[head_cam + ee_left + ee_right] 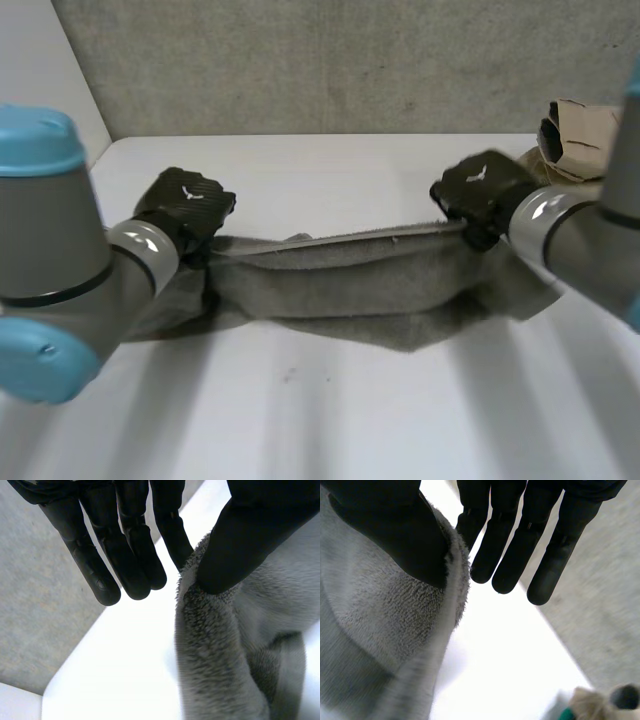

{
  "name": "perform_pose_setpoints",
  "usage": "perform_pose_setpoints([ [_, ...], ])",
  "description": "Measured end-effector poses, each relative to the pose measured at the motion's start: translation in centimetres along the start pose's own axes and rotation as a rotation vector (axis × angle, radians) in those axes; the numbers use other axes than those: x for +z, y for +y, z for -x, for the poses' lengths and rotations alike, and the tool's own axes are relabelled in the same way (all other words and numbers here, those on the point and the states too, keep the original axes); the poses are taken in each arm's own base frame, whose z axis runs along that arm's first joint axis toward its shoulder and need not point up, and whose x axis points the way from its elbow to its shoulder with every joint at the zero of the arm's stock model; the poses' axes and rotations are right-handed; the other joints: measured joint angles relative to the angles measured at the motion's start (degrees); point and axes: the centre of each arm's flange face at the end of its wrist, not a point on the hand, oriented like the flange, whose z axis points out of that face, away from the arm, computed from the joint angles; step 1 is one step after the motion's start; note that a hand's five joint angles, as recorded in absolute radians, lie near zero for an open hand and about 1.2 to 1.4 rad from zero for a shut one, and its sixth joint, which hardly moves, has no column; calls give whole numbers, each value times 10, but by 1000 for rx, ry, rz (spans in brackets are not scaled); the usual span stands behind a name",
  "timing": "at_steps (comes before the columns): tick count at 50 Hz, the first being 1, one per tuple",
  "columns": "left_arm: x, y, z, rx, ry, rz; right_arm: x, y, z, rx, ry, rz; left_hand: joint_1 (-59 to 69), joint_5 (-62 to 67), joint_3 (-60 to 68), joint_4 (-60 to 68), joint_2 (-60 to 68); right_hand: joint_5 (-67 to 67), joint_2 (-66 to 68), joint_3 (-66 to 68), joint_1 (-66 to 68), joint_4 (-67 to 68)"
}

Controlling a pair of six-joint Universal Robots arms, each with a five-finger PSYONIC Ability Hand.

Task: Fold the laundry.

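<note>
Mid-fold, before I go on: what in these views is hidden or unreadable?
Head view: the backs of the left hand and right hand hide how each holds the towel.
Head view: the left arm covers one end of the towel.
Head view: the right arm partly hides the beige bundle; what it is, is unclear.
Right wrist view: the edge cuts that bundle off.

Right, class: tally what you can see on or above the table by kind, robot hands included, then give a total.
Robot hands: 2, left hand and right hand
Grey towel: 1
Beige bundle: 1
Total: 4
</note>
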Motion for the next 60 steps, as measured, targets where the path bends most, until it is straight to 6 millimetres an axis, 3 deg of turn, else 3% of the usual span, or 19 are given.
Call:
perform_pose_setpoints([
  [6,48,8,6,30,-63,-37,41,17,2,-52,42,32,0,0,0,0,0,0,0,2,0,0],
  [10,80,-18,33,82,-191,-175,69,-1,-20,-81,188,-101,0,0,0,0,0,0,0,3,0,1],
  [13,96,-57,64,120,-343,-346,83,-35,-52,-103,384,-305,0,0,0,0,0,0,0,3,0,2],
  [19,85,-123,105,114,-580,-653,67,-97,-97,-124,686,-653,1,3,0,0,0,2,0,3,0,2],
  [24,65,-138,109,80,-620,-750,50,-111,-103,-132,745,-739,3,18,0,0,0,10,0,3,0,2],
  [28,56,-122,95,69,-572,-713,44,-103,-94,-139,700,-713,3,25,0,0,0,10,0,3,0,2],
  [32,51,-88,71,73,-488,-607,46,-75,-72,-143,583,-607,4,26,0,0,0,10,0,3,0,2],
  [35,48,-55,50,80,-416,-511,50,-44,-52,-133,470,-485,4,26,0,0,0,10,0,3,0,2],
  [37,47,-39,39,83,-382,-467,51,-37,-48,-130,445,-457,4,26,0,0,0,11,0,3,0,2],
  [38,46,-20,27,87,-342,-415,54,-3,-29,-109,340,-330,4,26,0,0,1,12,0,3,0,2],
  [43,48,23,-3,91,-251,-295,59,50,3,-69,190,-147,4,26,0,0,1,12,0,3,0,2],
  [44,50,40,-17,93,-208,-245,61,70,15,-53,141,-85,4,26,0,0,1,12,0,3,0,2],
  [47,51,65,-41,100,-136,-172,64,98,32,-28,76,1,4,26,0,0,1,12,0,3,0,2],
  [50,49,81,-58,106,-86,-127,64,113,41,-11,43,47,4,26,0,0,1,12,0,3,0,2],
  [54,44,85,-65,110,-60,-111,62,124,44,7,31,78,-4,1,-38,-42,-40,12,0,3,0,2],
  [57,37,77,-56,103,-80,-129,59,128,38,27,46,90,-328,-289,-323,-333,-338,12,0,3,0,2],
  [60,33,70,-38,85,-125,-146,56,129,28,54,70,90,-396,-371,-406,-413,-412,12,0,3,0,2],
])
